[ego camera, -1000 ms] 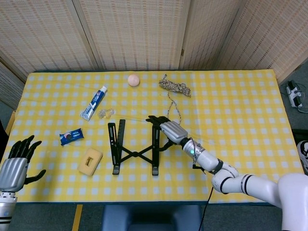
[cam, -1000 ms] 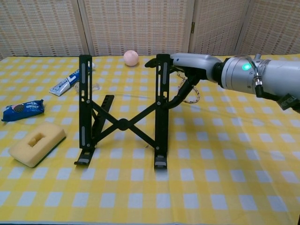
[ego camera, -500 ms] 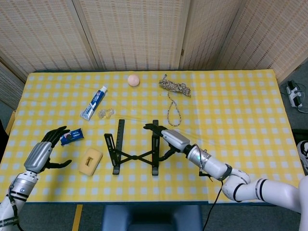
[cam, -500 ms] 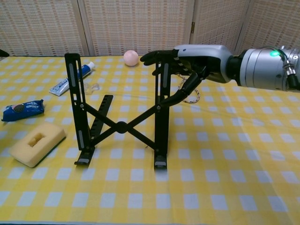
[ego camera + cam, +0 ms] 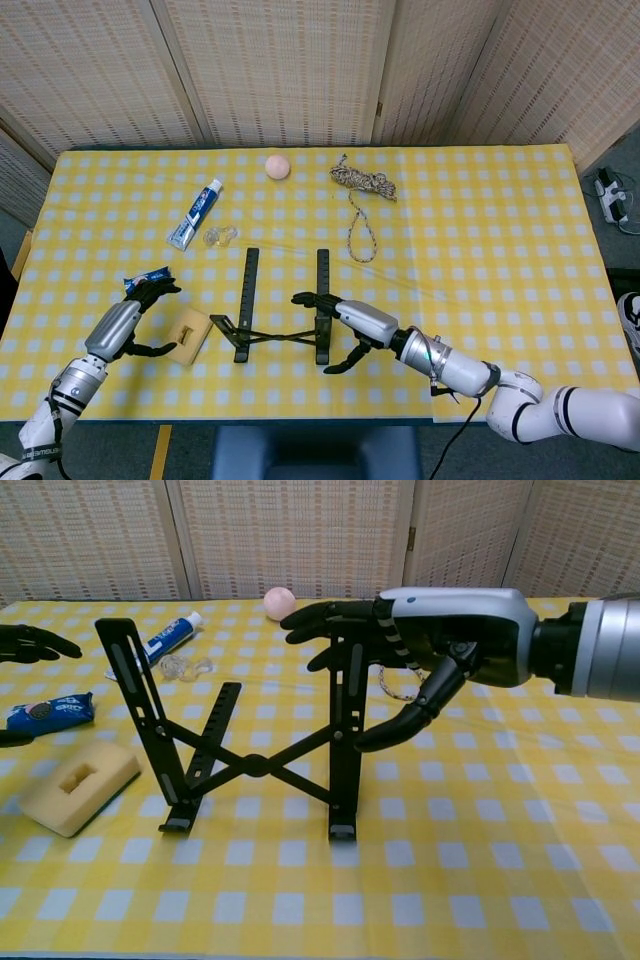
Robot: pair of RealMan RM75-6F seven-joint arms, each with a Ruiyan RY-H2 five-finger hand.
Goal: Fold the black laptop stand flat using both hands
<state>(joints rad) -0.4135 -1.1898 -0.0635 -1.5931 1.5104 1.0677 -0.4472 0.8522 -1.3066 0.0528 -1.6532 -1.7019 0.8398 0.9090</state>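
the right hand [image 5: 440,645] has its fingers [image 5: 320,615] stretched over the top of the right bar of the black metal folding laptop stand [image 5: 280,318], with the thumb hooked under on the near side; it brackets that bar loosely and seems to press more than clamp, probably to steady one side while the frame closes. whether it truly grips the bar i cannot tell. the left hand [image 5: 125,325] hovers near the worktop's front left corner, fingers spread and curved, holding nothing, apart from the stand; in the chest view only its fingertips [image 5: 35,643] show at the left edge. it looks set to take the left bar, which leans outward.

the stand sits at the middle of the worktop's front edge, its crossed struts still raised, so it is not flat yet.

just beside the left hand lie a yellow sponge block [image 5: 187,334] and a blue snack packet [image 5: 145,283]. toward the back edge lie a blue and white toothpaste tube [image 5: 196,213], a pink ball [image 5: 278,166] and a coil of braided rope [image 5: 362,184]. the worktop [image 5: 480,240] wears a yellow and white checked cloth; woven screens [image 5: 270,70] close the room behind.
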